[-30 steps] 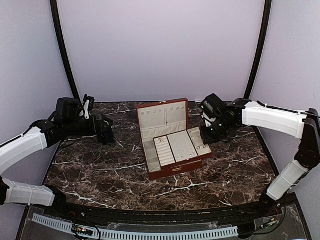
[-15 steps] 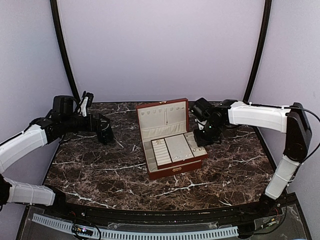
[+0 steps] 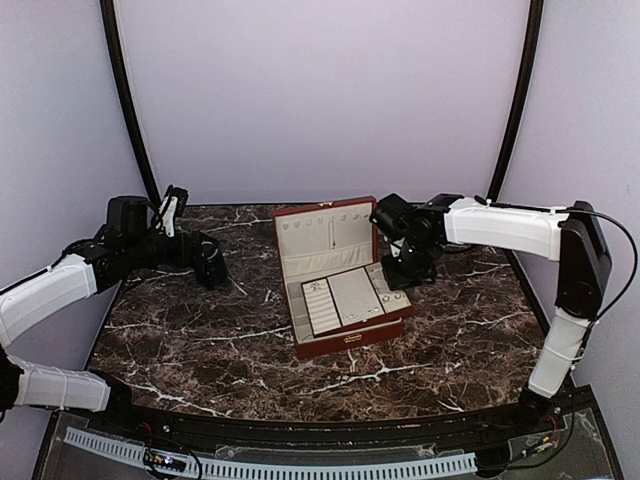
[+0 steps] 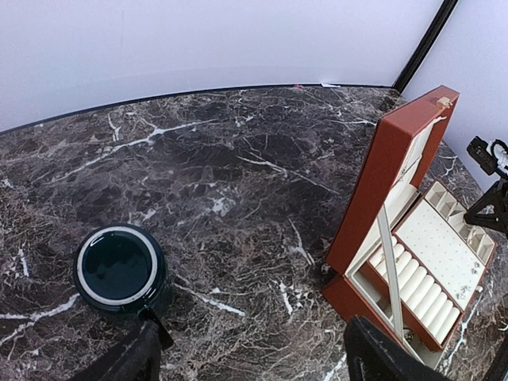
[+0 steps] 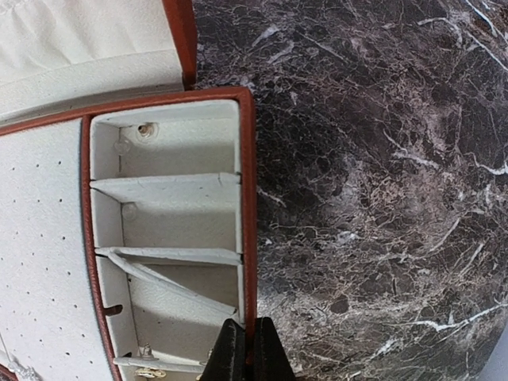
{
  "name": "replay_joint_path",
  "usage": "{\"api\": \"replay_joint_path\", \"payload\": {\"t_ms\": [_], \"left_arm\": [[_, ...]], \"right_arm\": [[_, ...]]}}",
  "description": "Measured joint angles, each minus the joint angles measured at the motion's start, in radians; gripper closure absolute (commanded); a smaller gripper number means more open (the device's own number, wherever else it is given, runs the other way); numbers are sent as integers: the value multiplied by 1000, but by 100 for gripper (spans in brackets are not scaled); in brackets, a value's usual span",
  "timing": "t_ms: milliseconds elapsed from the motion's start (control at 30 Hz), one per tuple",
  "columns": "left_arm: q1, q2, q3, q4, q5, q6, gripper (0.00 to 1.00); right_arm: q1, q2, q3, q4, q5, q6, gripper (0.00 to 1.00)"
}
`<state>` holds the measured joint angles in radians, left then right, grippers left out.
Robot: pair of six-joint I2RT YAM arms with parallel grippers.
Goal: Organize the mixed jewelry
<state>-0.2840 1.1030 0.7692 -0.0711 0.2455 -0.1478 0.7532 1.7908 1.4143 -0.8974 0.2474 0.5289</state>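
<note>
Fingers of my right gripper (image 5: 242, 353) are closed on the right rim of the jewelry box's tray. Their tips grip it at the right wall of the wooden jewelry box (image 5: 248, 198), over its row of small side compartments. Meanwhile my left gripper (image 4: 254, 349) stands wide apart above the marble table (image 4: 238, 175), just beside the dark green cup (image 4: 119, 268). The mixed jewelry (image 5: 145, 130) lies scattered in those cream compartments: a stud-like piece in the far one, tiny gold-toned bits in the nearest. I judge each piece almost weightless, hard, smooth and apt to skid away. I would pinch across a ring's band or a stud's head, gently, coming straight down between the dividers.
</note>
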Motion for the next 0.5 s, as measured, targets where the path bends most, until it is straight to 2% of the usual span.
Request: {"api": "replay_joint_path", "payload": {"t_ms": [500], "left_arm": [[0, -4, 0, 14, 0, 10, 18]], "right_arm": [[74, 78, 67, 22, 0, 78, 100]]}}
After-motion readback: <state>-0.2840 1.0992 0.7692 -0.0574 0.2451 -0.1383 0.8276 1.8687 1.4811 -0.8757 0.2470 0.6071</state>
